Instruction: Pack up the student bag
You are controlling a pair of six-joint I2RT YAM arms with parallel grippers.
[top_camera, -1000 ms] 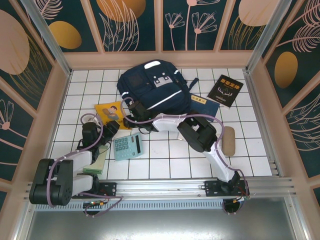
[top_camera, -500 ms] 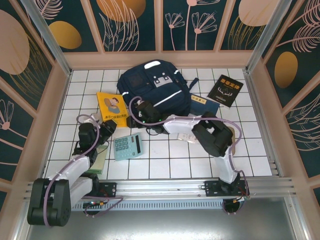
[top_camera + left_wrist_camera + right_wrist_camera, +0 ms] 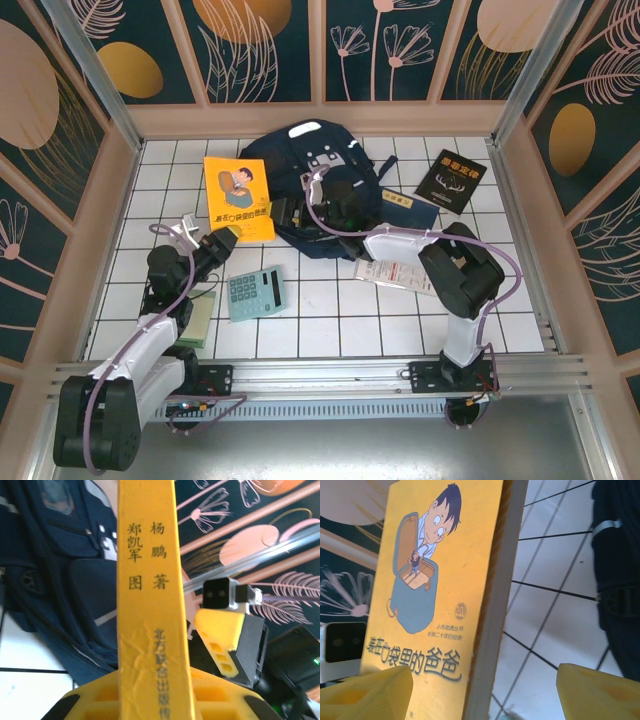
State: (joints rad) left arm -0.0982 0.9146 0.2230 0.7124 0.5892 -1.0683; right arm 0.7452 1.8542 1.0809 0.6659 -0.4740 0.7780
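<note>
Loading step: the left gripper (image 3: 214,238) pinches the yellow book (image 3: 238,198) upright, the student bag (image 3: 292,165) just ahead of it. The right gripper (image 3: 290,214) — jaws spread — seems to sit at the book's right edge; next, close it on the book to take over from the left.

White tiled table (image 3: 330,320): student bag (image 3: 285,160), calculator (image 3: 253,293), black book (image 3: 450,181), blue booklet (image 3: 410,210), white leaflet (image 3: 388,272), green pad (image 3: 203,318).

Yellow book (image 3: 238,198) stands left of student bag (image 3: 290,160); tiles (image 3: 330,312) beside calculator (image 3: 255,293) lie open
</note>
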